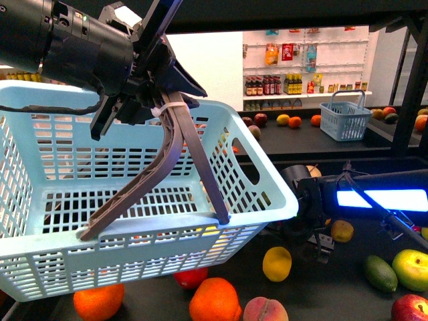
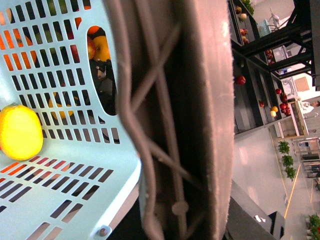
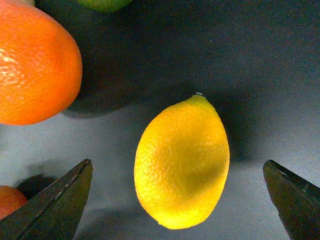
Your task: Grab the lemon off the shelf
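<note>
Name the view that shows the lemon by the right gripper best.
The right wrist view: the lemon is large and sharp, centred in the open right gripper. The front view hides it behind the right gripper. The left wrist view misses it.

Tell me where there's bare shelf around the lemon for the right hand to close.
Bare shelf lies on both sides of the lemon, between it and each finger of the open right hand, and past its pointed end. It is crowded on neither finger's side; the orange sits clear, at the upper left.
</note>
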`<state>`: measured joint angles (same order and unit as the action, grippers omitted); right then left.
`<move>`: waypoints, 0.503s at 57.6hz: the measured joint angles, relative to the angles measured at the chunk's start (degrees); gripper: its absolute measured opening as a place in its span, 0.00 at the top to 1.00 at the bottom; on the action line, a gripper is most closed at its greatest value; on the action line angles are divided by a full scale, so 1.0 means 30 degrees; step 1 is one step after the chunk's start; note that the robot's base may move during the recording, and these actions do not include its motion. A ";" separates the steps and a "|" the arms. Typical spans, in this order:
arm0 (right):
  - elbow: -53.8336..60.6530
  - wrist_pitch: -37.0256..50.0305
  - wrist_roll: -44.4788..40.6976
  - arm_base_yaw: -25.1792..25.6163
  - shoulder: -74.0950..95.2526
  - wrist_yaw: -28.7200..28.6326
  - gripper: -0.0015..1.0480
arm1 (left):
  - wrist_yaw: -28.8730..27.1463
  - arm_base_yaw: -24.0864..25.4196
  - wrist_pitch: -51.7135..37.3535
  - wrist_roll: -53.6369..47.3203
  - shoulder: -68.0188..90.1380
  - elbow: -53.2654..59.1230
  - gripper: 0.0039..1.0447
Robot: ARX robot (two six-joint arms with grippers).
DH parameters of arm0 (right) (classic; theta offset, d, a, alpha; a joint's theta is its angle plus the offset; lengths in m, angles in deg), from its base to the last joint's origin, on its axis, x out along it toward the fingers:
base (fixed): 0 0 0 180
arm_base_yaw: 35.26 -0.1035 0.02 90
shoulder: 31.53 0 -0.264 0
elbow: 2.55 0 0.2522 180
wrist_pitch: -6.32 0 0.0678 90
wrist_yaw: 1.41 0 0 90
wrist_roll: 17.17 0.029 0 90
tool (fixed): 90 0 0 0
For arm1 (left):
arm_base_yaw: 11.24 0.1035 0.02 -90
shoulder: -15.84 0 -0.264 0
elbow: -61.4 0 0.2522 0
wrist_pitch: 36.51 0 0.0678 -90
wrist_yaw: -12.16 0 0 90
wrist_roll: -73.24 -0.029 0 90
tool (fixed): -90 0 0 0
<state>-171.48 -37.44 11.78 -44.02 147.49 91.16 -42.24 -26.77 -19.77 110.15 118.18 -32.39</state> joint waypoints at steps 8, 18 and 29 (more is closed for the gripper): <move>-0.1770 -0.0962 0.0022 -0.0007 0.1348 0.0095 0.02 | 0.0000 0.0000 0.0000 0.0000 0.0000 0.0000 0.87; -0.3271 -0.1341 -0.0007 -0.0007 0.2084 0.0233 0.02 | 0.0015 0.0000 0.0000 0.0000 0.0000 0.0000 0.87; -0.3541 -0.1275 -0.0087 -0.0029 0.2142 0.0284 0.02 | 0.0000 0.0000 0.0000 -0.0007 0.0000 0.0000 0.87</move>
<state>-182.10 -41.26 11.52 -44.10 153.91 92.01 -42.24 -26.77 -19.77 110.13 118.18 -32.39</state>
